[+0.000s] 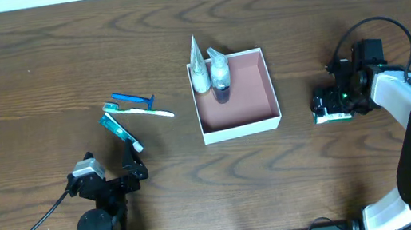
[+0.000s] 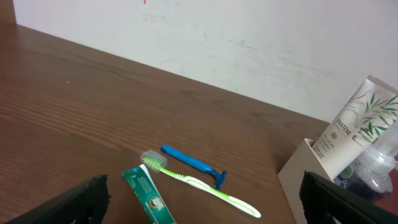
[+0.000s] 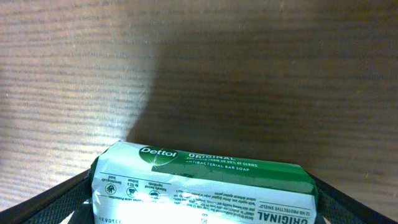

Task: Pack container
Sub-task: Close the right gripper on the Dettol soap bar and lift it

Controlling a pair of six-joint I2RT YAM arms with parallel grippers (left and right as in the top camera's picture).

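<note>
Soap bar [image 3: 202,183], glossy wrapper, between our right gripper's open fingers.
Our left gripper [image 2: 208,202] gapes wide near toothbrush [image 1: 149,112], razor [image 1: 132,99], cardboard container [image 1: 240,130].

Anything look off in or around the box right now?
Only mildly: the white tube and small bottle stand propped in the box's far left corner. The tube's tip pokes past the rim instead of lying flat. Nothing looks spilled or damaged.
</note>
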